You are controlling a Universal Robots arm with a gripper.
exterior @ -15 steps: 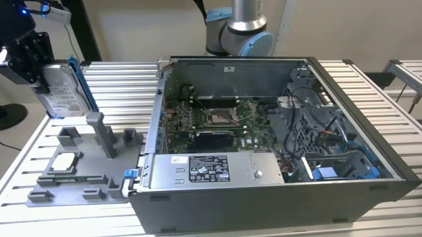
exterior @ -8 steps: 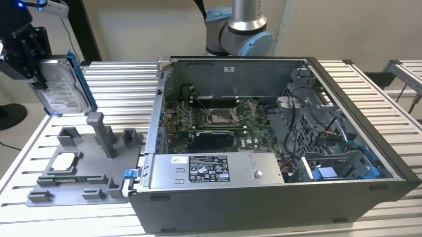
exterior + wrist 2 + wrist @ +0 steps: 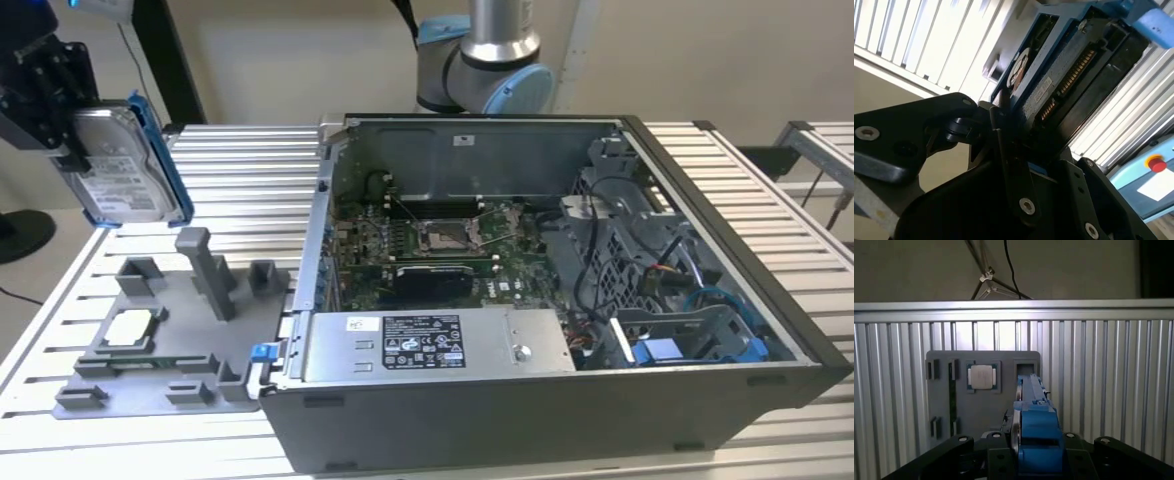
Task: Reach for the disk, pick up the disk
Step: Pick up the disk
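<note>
The disk [image 3: 123, 160], a silver-grey hard drive with a white label and a bright blue frame, hangs upright in the air at the exterior view's far left, above the grey fixture [image 3: 174, 370]. My black gripper [image 3: 70, 115] is shut on its upper end. In the second wrist view the disk [image 3: 1069, 75] shows its connector edge and blue frame, clamped between the dark fingers [image 3: 1004, 145]. In the first wrist view the disk [image 3: 1036, 430] is seen edge-on, held over the table.
An open computer case [image 3: 534, 420] stands on the slatted metal table [image 3: 240, 160], with a grey labelled box [image 3: 427, 345] inside at the front. The fixture carries a small whitish chip [image 3: 130, 327], [image 3: 981, 376]. The arm's base [image 3: 483, 60] stands behind the case.
</note>
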